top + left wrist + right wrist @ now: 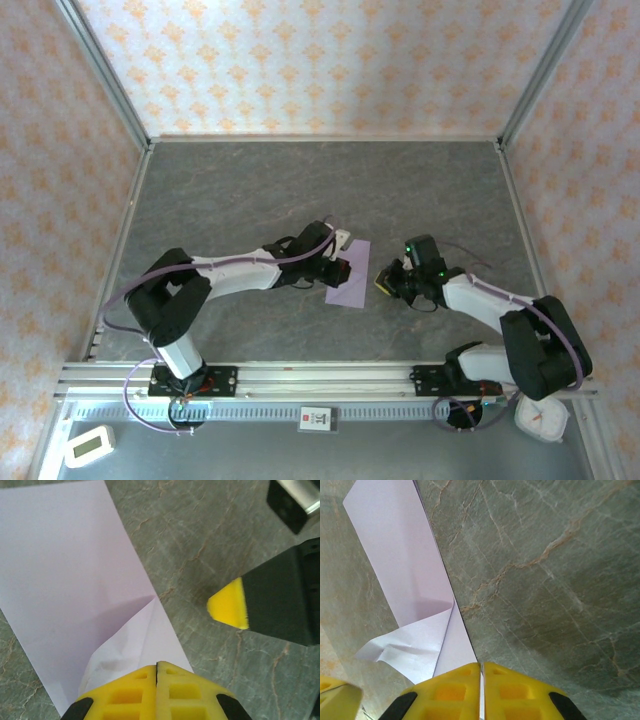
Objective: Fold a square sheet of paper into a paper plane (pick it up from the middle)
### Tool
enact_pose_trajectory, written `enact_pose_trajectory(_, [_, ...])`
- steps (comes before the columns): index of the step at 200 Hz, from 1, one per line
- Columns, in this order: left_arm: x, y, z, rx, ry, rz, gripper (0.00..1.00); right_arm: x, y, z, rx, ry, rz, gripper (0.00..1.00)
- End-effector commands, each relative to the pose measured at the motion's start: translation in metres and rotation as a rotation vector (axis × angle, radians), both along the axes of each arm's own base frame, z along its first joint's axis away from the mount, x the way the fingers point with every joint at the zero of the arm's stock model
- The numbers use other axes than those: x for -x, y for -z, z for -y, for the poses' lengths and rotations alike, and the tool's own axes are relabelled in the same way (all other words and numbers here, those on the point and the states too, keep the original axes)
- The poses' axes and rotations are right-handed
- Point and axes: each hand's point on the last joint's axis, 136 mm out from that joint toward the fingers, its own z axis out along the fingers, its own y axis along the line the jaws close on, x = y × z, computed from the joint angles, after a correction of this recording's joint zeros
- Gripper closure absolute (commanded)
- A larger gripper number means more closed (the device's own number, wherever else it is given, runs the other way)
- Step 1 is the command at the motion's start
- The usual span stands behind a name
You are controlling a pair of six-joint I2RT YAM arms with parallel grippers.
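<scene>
On grey marbled table (250,190) thin lavender paper sheet (352,280) is laid, part-folded, flap (135,640) raised. Left gripper (156,666) closed at flap, pinch uncertain; right gripper (482,666) slightly open, beside sheet. Sheet judged light, limp, easily creased; grasp advised at middle.

I see walls (320,60) papered with orange motifs across the top and sides. A grey marbled counter (300,190) fills the middle.
</scene>
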Motion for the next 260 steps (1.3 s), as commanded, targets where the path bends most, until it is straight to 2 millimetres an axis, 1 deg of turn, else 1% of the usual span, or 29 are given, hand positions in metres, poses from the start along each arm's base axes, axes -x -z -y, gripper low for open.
enact_pose_trajectory(1, [-0.005, 0.008, 0.002, -0.028, 0.022, 0.010, 1.00, 0.001, 0.002, -0.002, 0.003, -0.010, -0.005, 0.87])
enact_pose_trajectory(26, [-0.012, 0.020, -0.003, -0.056, 0.001, 0.014, 1.00, 0.003, 0.002, -0.008, -0.008, -0.039, -0.010, 0.83])
enact_pose_trajectory(62, [-0.023, 0.041, -0.020, -0.083, -0.053, -0.006, 1.00, 0.006, 0.004, -0.017, -0.017, -0.080, -0.022, 0.78])
enact_pose_trajectory(77, [-0.021, 0.049, -0.022, -0.093, -0.052, -0.019, 1.00, 0.006, 0.004, -0.021, -0.023, -0.092, -0.020, 0.73])
enact_pose_trajectory(103, [-0.016, 0.060, -0.025, -0.097, -0.053, -0.042, 1.00, 0.007, 0.005, -0.027, -0.034, -0.105, -0.021, 0.61])
enact_pose_trajectory(118, [-0.013, 0.064, -0.028, -0.097, -0.059, -0.049, 1.00, 0.007, 0.006, -0.030, -0.039, -0.111, -0.018, 0.58])
enact_pose_trajectory(161, [-0.006, 0.077, -0.036, -0.099, -0.077, -0.079, 1.00, 0.004, 0.004, -0.043, -0.078, -0.127, -0.004, 0.57])
enact_pose_trajectory(176, [-0.005, 0.077, -0.037, -0.096, -0.079, -0.082, 1.00, 0.001, 0.003, -0.051, -0.087, -0.142, 0.004, 0.58])
enact_pose_trajectory(204, [-0.005, 0.077, -0.038, -0.097, -0.077, -0.081, 1.00, -0.010, -0.002, -0.068, -0.099, -0.156, 0.030, 0.59])
enact_pose_trajectory(238, [-0.005, 0.076, -0.038, -0.091, -0.081, -0.082, 1.00, -0.027, -0.009, -0.072, -0.075, -0.139, 0.062, 0.61])
enact_pose_trajectory(260, [-0.004, 0.076, -0.039, -0.089, -0.081, -0.081, 1.00, -0.033, -0.010, -0.073, -0.051, -0.147, 0.065, 0.63])
